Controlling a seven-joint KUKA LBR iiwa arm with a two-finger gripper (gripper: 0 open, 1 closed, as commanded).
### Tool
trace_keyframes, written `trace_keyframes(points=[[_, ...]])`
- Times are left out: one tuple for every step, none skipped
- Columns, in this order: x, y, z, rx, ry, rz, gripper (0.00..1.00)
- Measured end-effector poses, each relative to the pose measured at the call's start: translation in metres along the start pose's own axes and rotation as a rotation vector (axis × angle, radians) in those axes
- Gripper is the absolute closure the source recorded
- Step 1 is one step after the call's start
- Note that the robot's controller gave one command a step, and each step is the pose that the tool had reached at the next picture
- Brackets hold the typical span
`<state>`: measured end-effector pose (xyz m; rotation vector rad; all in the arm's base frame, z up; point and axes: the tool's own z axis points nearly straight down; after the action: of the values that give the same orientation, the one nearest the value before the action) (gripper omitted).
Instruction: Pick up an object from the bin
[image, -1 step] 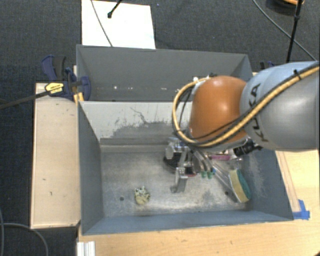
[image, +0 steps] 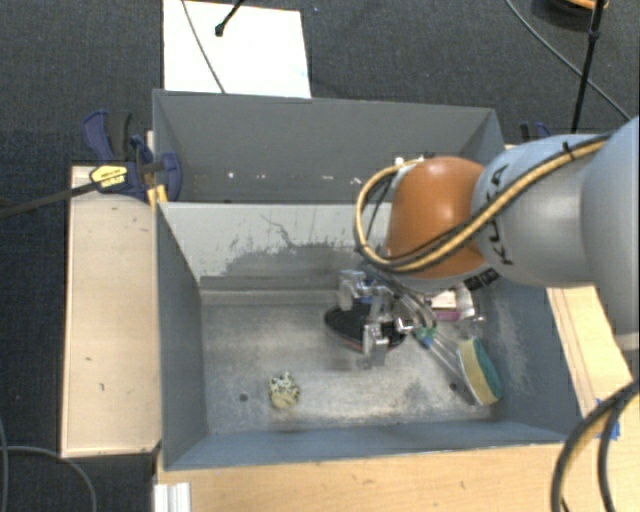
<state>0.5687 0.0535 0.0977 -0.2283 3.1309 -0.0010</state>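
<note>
Bin (image: 180, 330): a grey metal box, seen from above, with a few small things on its floor
Gripper (image: 373, 332): seen in the middle of the frame, low by the bin floor, under the arm's orange cover
Jaws: it cannot be told if they are apart or together
Black thing (image: 343, 324): a small dark lump in the middle of the bin, right at the left side of the gripper; it cannot be told if it is gripped
Brush (image: 480, 370): green and yellow, laid at the lower right, near the gripper
Pink thing (image: 452, 312): tucked under the arm, right of the gripper
Pale lump (image: 285, 391): lower left of the middle, well apart from the gripper
Done: the gripper is judged to be down at the black thing
Left: a sure grip is yet to be shown, and nothing is lifted out yet
</note>
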Motion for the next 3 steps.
trace_keyframes(points=[[-0.0127, -0.0021, 0.0253, -0.002, -0.008, -0.043, 0.00], [-0.0104, -0.0003, 0.0259, -0.001, -0.004, -0.172, 0.00], [-0.0099, 0.0002, 0.0263, -0.002, -0.002, -0.168, 1.00]])
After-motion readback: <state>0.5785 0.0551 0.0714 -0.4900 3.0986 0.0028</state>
